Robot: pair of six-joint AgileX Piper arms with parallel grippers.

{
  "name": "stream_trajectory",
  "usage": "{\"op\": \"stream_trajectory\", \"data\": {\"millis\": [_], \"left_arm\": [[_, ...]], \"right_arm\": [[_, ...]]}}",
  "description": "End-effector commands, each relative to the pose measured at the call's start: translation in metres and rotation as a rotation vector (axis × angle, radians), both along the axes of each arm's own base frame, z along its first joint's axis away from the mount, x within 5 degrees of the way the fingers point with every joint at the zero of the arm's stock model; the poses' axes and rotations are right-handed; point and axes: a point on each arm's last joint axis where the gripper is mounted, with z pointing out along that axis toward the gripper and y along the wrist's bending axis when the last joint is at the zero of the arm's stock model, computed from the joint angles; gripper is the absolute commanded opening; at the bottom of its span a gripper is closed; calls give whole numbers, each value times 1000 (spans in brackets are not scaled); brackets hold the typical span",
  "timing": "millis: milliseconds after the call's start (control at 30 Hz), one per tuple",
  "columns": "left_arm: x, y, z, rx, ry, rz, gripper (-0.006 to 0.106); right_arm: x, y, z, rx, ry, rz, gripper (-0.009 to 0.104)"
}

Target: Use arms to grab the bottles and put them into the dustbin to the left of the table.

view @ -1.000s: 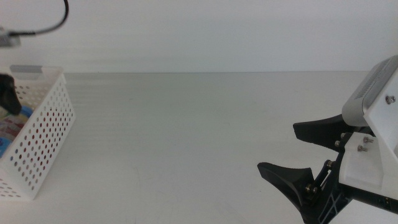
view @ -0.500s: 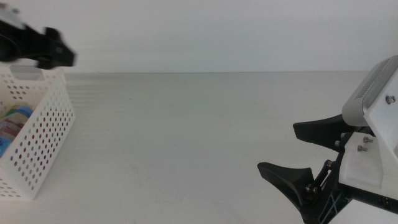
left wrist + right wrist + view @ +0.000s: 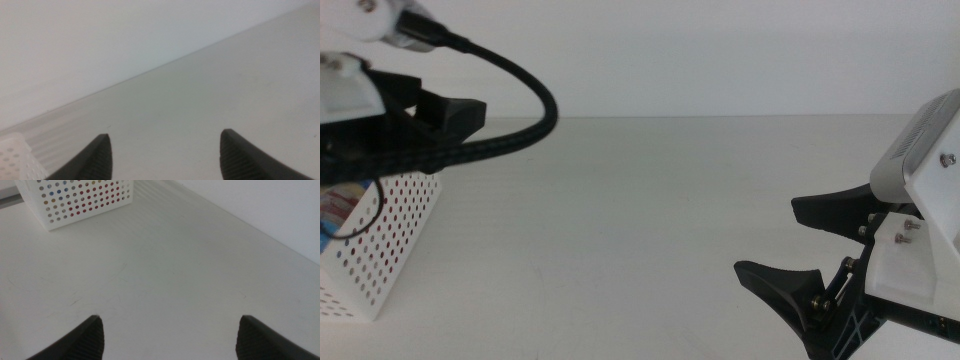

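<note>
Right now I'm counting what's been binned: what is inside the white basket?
Through the holes of the dustbin, red, blue and yellowish patches show; the middle view shows a label edge. The left gripper covers its top, so no count is possible.
</note>
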Motion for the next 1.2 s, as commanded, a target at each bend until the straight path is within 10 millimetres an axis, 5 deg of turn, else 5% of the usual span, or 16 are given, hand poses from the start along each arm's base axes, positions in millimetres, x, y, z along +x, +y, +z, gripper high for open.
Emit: {"op": "stream_trajectory", "data": {"millis": [0, 700, 833, 1000, 1167], "left_arm": [[-7, 2, 17, -104, -108, 40, 63], [-7, 2, 25, -221, -143, 69, 53], [-5, 2, 24, -217, -140, 71, 61], [-4, 4, 21, -146, -146, 82, 88], [-6, 6, 18, -163, -92, 110, 90]], "right_arm": [[1, 2, 17, 59, -86, 14, 78], [1, 2, 17, 59, -86, 14, 78], [1, 2, 17, 59, -86, 14, 78], [1, 2, 17, 59, -86, 14, 78], [1, 2, 17, 59, -86, 14, 78]]}}
